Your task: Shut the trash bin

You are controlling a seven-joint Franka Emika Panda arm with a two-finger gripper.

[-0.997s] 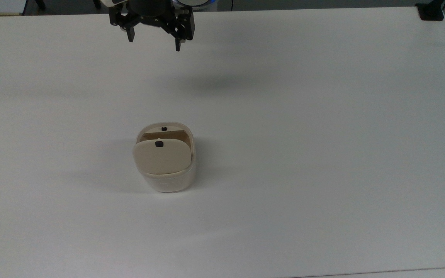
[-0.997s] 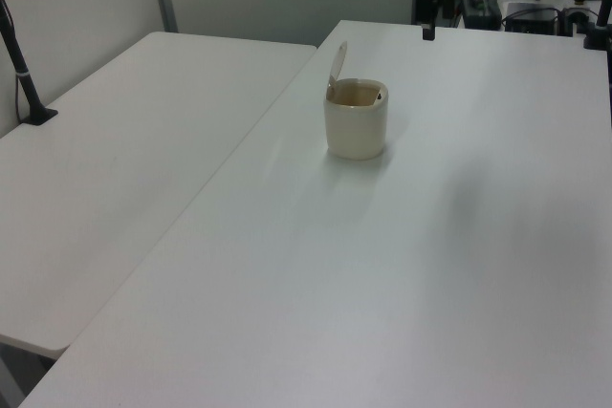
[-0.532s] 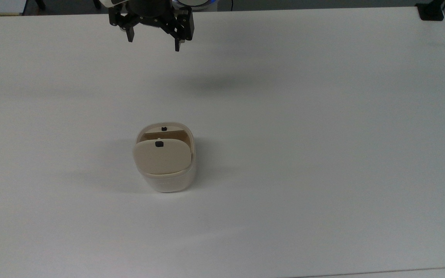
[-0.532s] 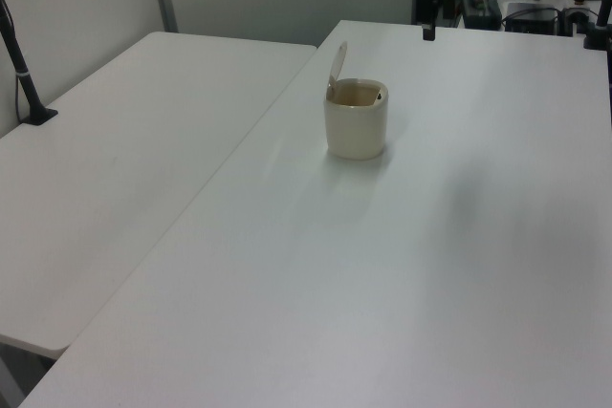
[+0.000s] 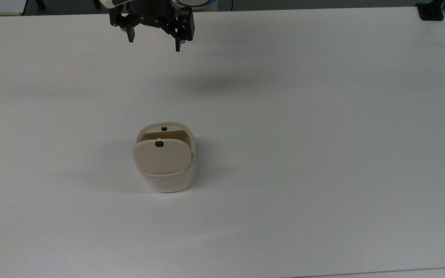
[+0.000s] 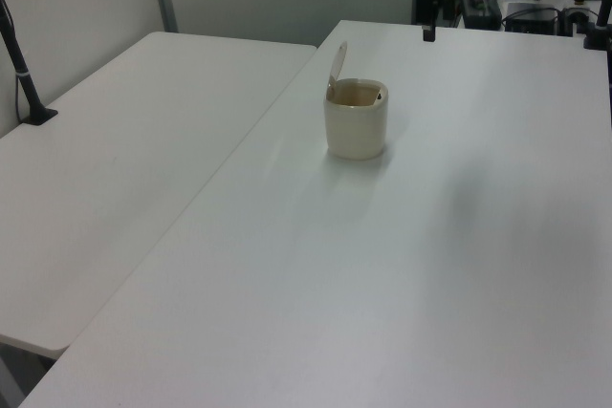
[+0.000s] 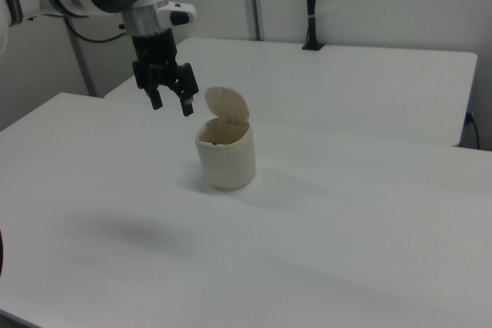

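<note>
Gripper [image 5: 153, 44] hung wide-open nr table's [image 5: 323, 116] far edge; trash bin [image 5: 167, 181] lid [image 5: 162, 157] stood up—best pressed down flat fr above.

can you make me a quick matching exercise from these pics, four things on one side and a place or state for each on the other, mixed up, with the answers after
Things:
1. gripper
2. lid
3. trash bin
4. black clamp

Places or states:
A. standing on the white table, mouth uncovered
B. fingers spread apart, hanging above the table at the top view's upper edge
C. fixed at the table's corner in the top view's upper right
D. tipped up on its hinge, standing nearly upright

Pairs: 1-B, 2-D, 3-A, 4-C
</note>
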